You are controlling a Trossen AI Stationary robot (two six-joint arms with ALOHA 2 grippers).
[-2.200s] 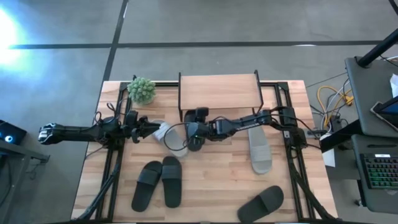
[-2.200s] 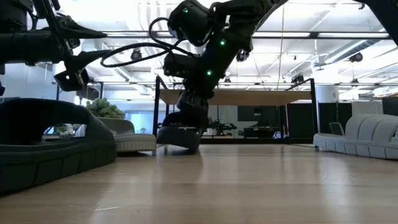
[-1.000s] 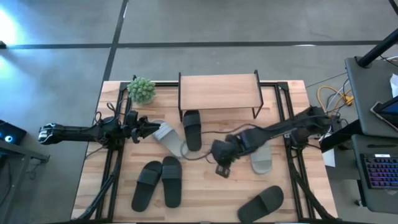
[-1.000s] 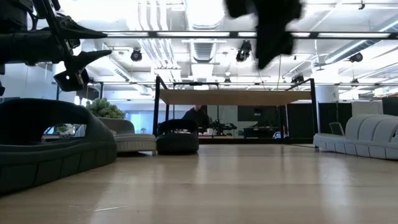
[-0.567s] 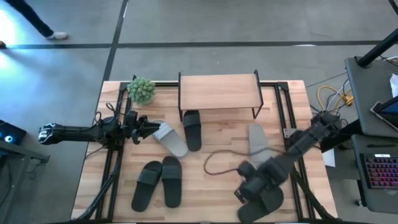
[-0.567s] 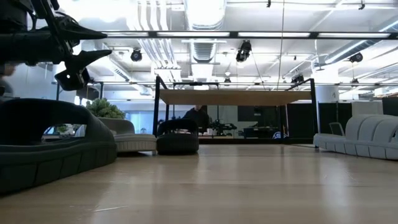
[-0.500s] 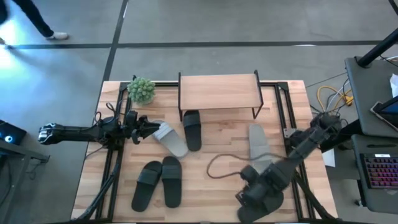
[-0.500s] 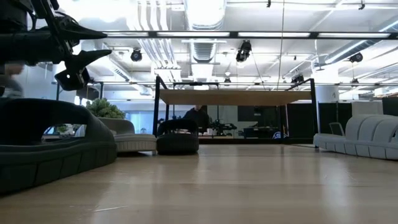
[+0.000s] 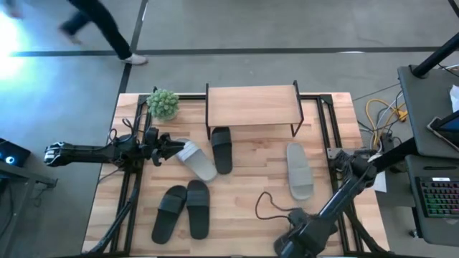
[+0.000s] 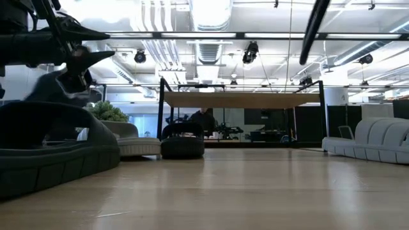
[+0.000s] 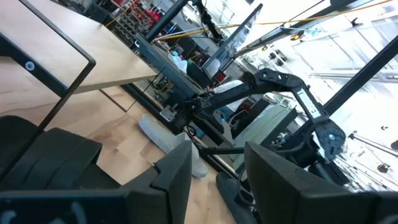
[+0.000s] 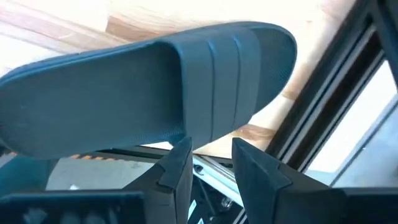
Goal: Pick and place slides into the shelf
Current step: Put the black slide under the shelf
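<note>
The shelf stands at the table's far middle. One black slide lies with its toe end under the shelf's near edge. Two more black slides lie side by side at the near left. A grey slide lies right of centre and another left of centre. My right gripper hangs open at the near right corner, pointing down over a further black slide without touching it. My left gripper waits open and level at the left, next to the left grey slide.
A small green plant stands at the far left corner. Black frame rails run along both sides of the table. A loose cable loops on the wood near my right arm. A person walks on the floor beyond the table.
My right gripper has swung from the middle of the table toward the near right corner, turning and tipping until it points down over the black slide there. The black slide under the shelf's near edge was tilted up in that gripper and now lies flat. The person has walked along the floor behind.
</note>
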